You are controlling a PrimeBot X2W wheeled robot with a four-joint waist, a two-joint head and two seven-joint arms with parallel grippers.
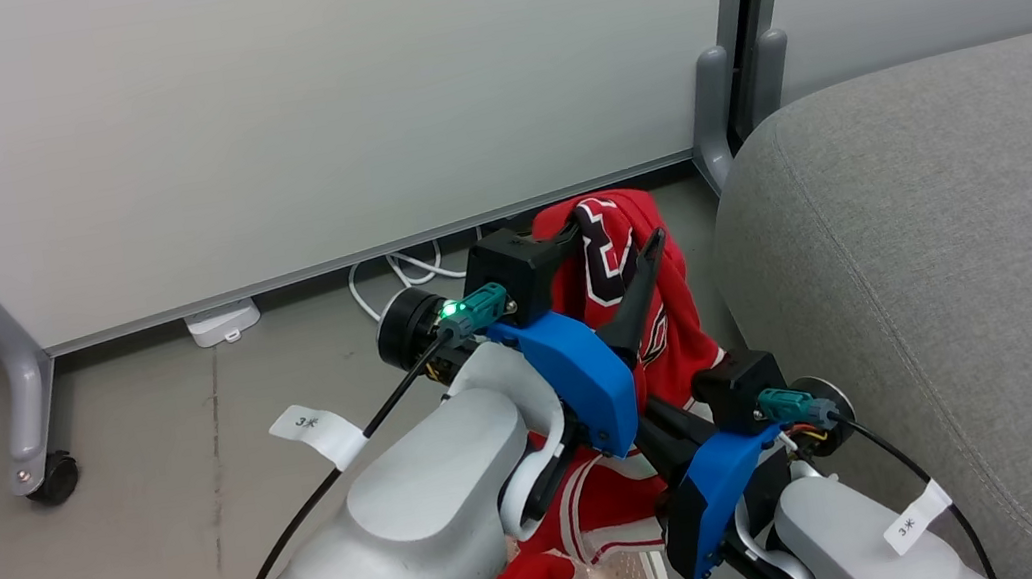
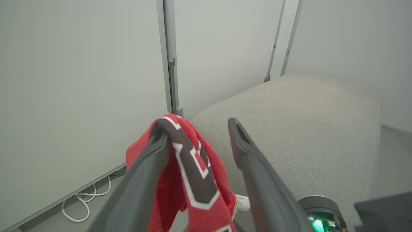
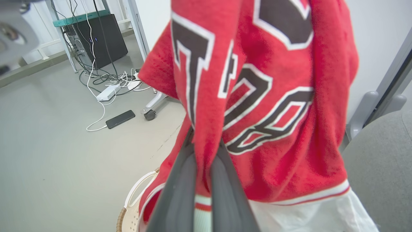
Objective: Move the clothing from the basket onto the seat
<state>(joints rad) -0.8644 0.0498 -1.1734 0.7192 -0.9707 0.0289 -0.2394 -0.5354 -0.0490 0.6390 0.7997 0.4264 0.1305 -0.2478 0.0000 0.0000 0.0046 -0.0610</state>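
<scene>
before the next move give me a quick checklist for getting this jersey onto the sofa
1. Right tool shut on the jersey: ok, the fabric is pinched between its fingers.
2. Left tool open: ok, its jaws stand apart.
3. Jersey free of the left tool: not ok, a fold hangs over one finger.
4. Landing spot on the sofa bare: ok, as far as the head view shows.
5. Jersey hem lifted out of the basket: cannot tell, the arms hide the lower fabric.
</scene>
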